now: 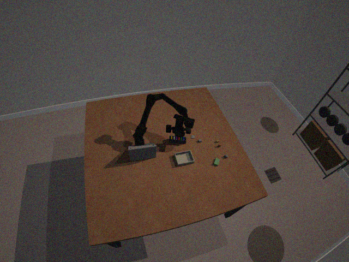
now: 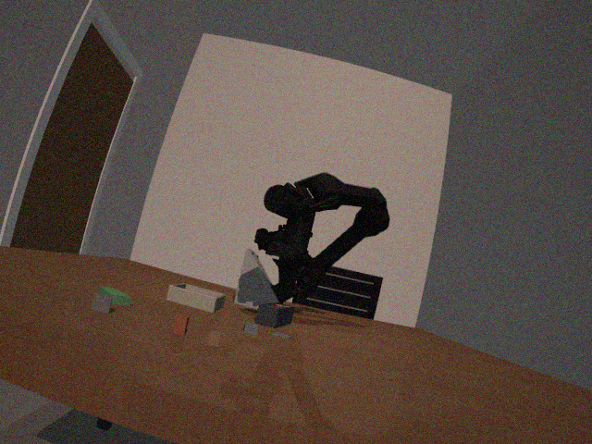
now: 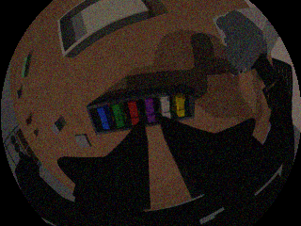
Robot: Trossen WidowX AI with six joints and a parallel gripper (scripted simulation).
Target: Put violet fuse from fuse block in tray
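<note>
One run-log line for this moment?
gripper: open, holds nothing | above fuse block | violet fuse: seated | tray: no fuse

From here the black arm (image 2: 334, 224) folds over itself and reaches down behind the dark fuse block (image 2: 274, 314) on the brown worktop (image 2: 382, 382); its jaws are lost in shadow. A pale tray (image 2: 195, 296) sits left of the block, well apart. Farther left lie a green rectangular block and a grey cube (image 2: 101, 302).
</note>
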